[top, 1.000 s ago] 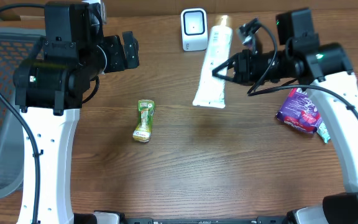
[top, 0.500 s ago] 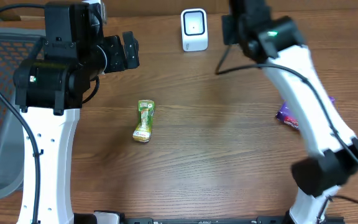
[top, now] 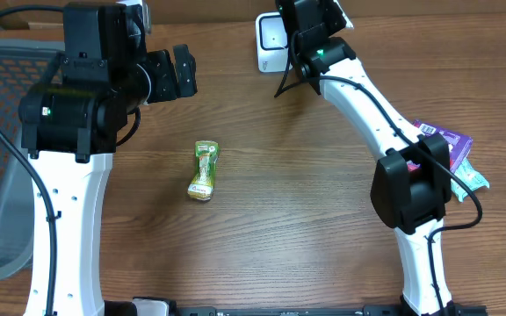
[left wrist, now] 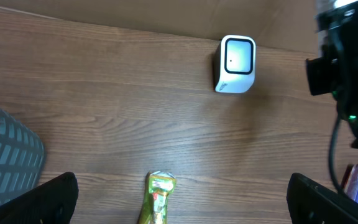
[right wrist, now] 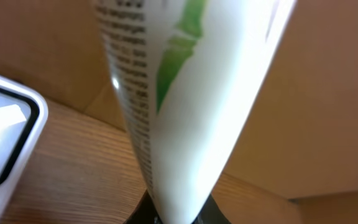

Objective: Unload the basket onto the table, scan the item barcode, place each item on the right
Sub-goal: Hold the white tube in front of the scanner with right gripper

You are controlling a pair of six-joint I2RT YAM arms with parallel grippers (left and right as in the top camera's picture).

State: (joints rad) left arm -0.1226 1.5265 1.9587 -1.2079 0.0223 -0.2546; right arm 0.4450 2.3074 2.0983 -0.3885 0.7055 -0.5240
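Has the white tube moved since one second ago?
Yes. The white tube has moved toward the far edge of the table; the right gripper holds it lifted, next to the scanner.

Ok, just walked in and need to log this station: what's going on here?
The right gripper is shut on a white tube with green print, holding it up close to the white scanner at the far edge of the table. The left gripper hangs open, holding nothing. A green packet lies mid-table and a purple packet off to the right, both untouched.
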